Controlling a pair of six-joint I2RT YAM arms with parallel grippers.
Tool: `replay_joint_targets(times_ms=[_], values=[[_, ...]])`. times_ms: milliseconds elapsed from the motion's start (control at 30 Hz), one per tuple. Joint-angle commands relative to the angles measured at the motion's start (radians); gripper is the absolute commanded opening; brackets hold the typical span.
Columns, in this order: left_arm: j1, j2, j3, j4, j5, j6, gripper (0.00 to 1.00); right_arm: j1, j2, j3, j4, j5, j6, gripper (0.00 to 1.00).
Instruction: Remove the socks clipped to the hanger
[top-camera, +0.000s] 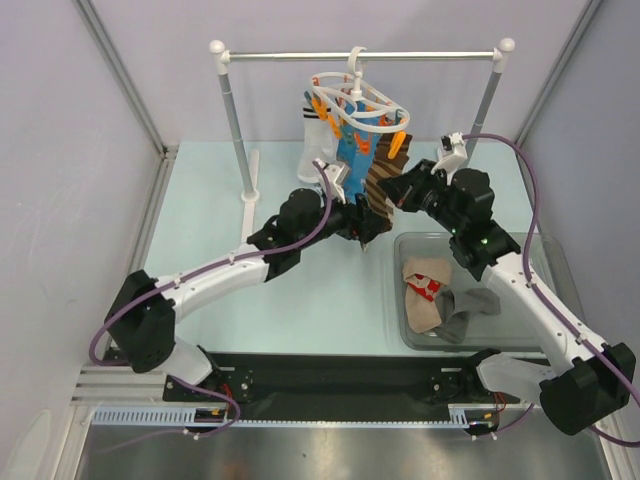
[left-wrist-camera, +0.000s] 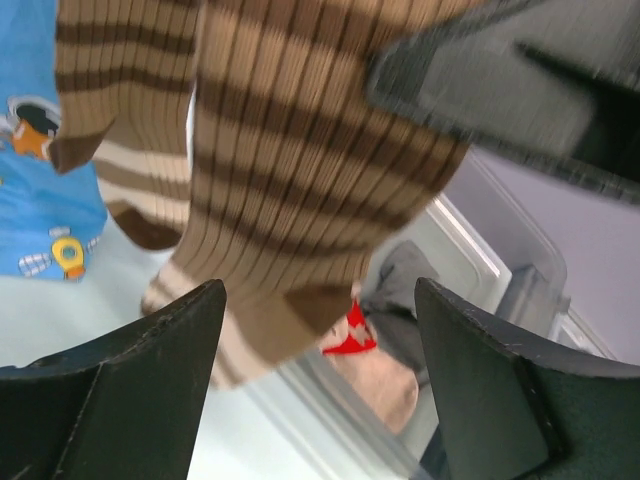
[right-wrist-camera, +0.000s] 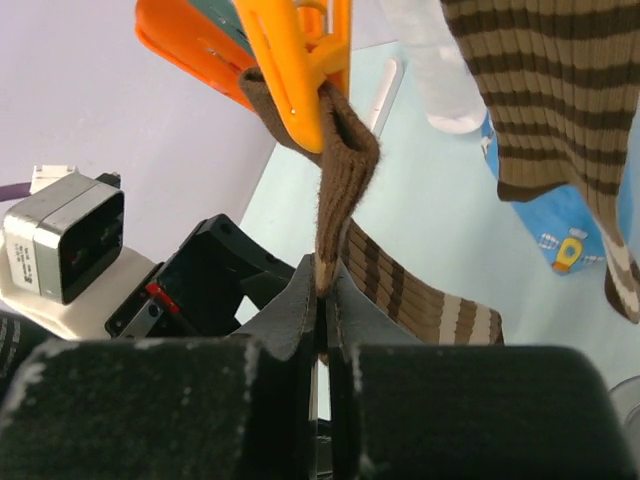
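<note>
The left arm is holding a long, low reach forward and to the right across the table, placing the left gripper (top-camera: 366, 232) under the hanger (top-camera: 352, 105). Its fingers (left-wrist-camera: 165, 380) are standing wide apart, released. The striped sock (left-wrist-camera: 300, 180) is hanging just ahead of the gap, and whether it is touching them cannot be told.

The right arm is arching up over the bin (top-camera: 430, 246) and bending back left toward the hanger. The right gripper (right-wrist-camera: 322, 305) is clenched on a fold of the striped sock, directly below the orange clip (right-wrist-camera: 295, 70) that is pinching the sock's top.

The hanger is hanging from the rail (top-camera: 300, 55). A second striped sock (right-wrist-camera: 550, 90) is hanging beside the blue cloth (right-wrist-camera: 560, 225). A beige sock (top-camera: 425, 285) and a grey sock (top-camera: 465, 312) are lying in the bin.
</note>
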Motion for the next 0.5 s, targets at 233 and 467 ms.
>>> replay_joint_targets(times_ms=[233,467], values=[[-0.044,0.085,0.153,0.018,-0.17,0.03,0.55,0.006,-0.033,-0.04,0.069,0.078,0.142,0.0],[-0.048,0.061,0.119,0.042,-0.173,0.028,0.0,0.004,-0.055,-0.037,0.092,0.085,0.165,0.0]])
